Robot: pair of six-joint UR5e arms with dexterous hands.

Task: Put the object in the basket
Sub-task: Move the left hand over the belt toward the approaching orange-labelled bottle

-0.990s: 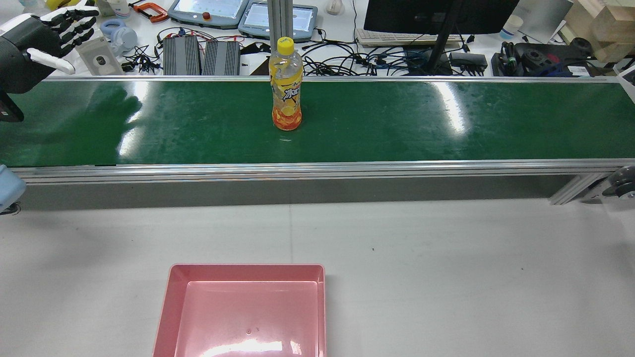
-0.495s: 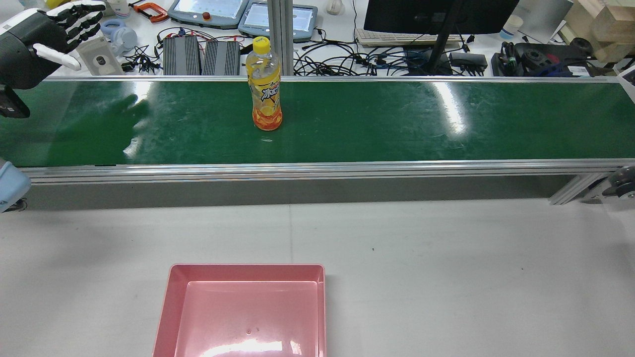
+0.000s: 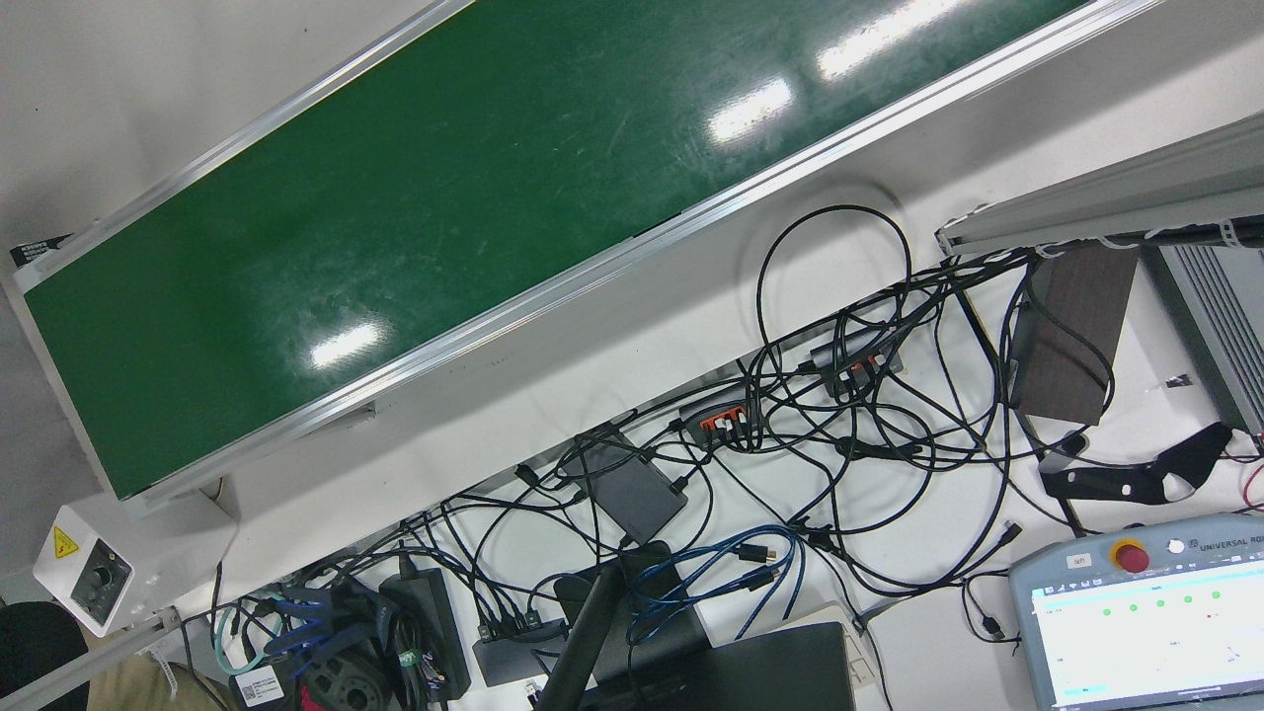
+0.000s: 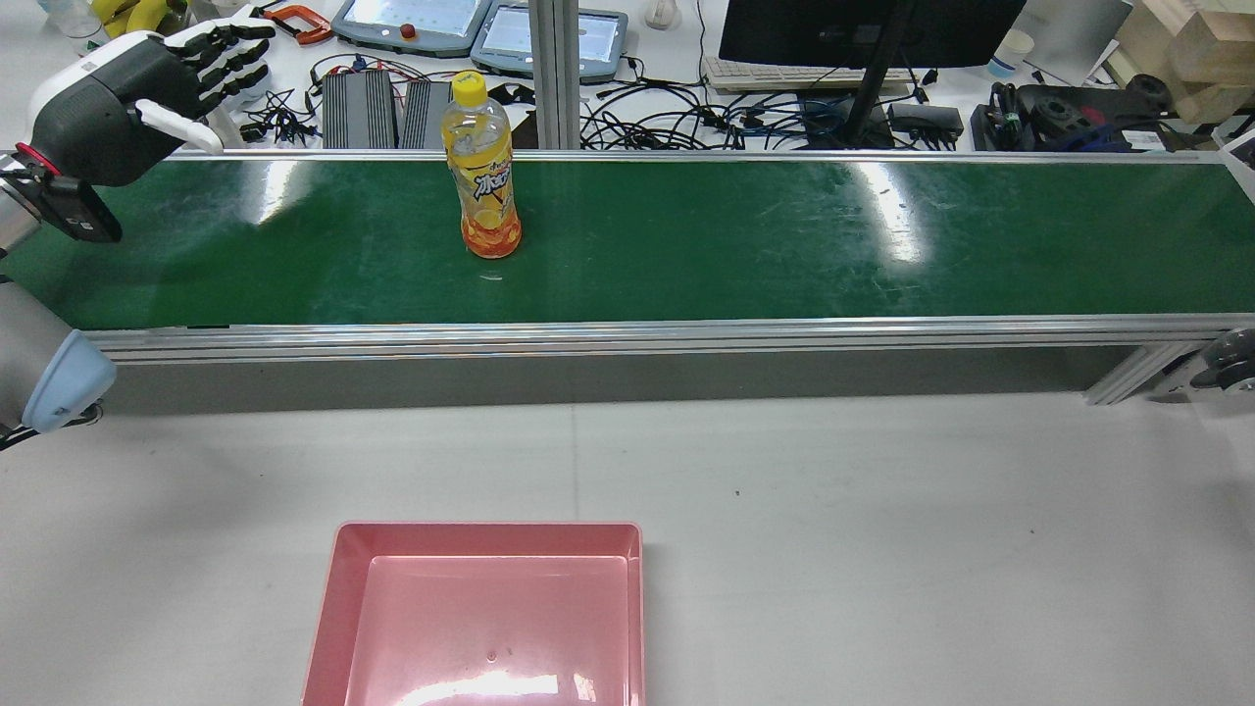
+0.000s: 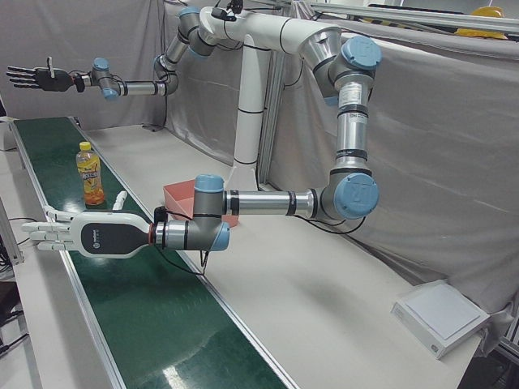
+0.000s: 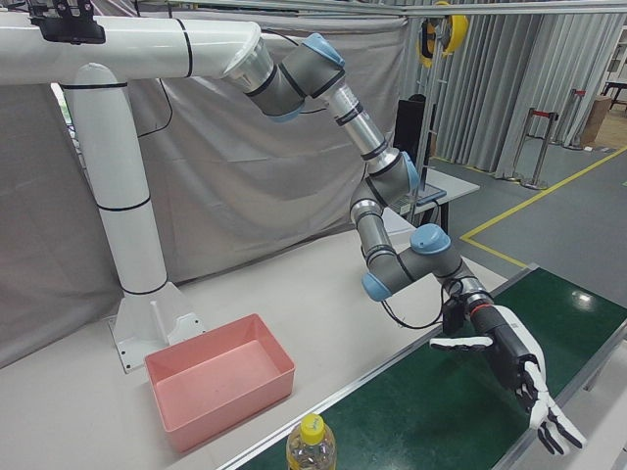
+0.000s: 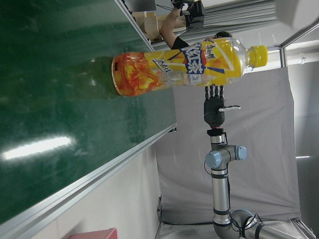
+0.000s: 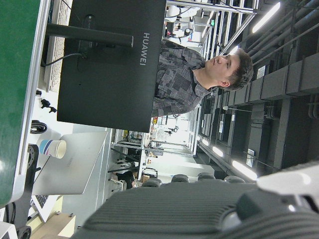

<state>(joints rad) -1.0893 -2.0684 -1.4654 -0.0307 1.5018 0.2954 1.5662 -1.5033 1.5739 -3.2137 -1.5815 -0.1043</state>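
Note:
An orange drink bottle point(image 4: 480, 186) with a yellow cap stands upright on the green conveyor belt point(image 4: 784, 235). It also fills the left hand view as the bottle point(image 7: 184, 64). My left hand point(image 4: 147, 88) hovers open over the belt's left end, fingers spread, well apart from the bottle. The left-front view shows the left hand point(image 5: 85, 235) nearer the camera than the bottle point(image 5: 89, 174). My right hand point(image 5: 31, 77) is raised high at the belt's far end, open and empty. The pink basket point(image 4: 490, 531) sits empty on the white table in front of the belt.
Behind the belt lie cables, power bricks, teach pendants point(image 4: 412, 20) and a monitor point(image 4: 863, 29). An aluminium post point(image 4: 555, 69) stands just behind the belt, right of the bottle. A person point(image 8: 194, 74) shows beyond the monitor in the right hand view.
The bottle has travelled left along the belt, toward my left hand. My left hand has shifted right and further into the rear view, still open.

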